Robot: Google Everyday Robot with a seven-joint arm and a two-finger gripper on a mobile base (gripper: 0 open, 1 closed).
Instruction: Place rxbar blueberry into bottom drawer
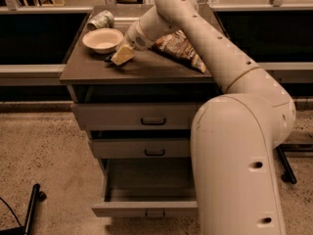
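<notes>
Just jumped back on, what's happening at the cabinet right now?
The arm is stretched over the cabinet top, with its tool low over the surface between the white bowl and the chip bag. Something dark shows under the tool, but I cannot tell whether that is the rxbar blueberry. The bottom drawer is pulled open, and the part in view holds nothing.

My pale end effector (120,57), low over the dark brown bench (146,70), covers whatever lies beneath it; my cream arm (234,155) hides the right end of the open grey metal bottom drawer (146,207).
</notes>
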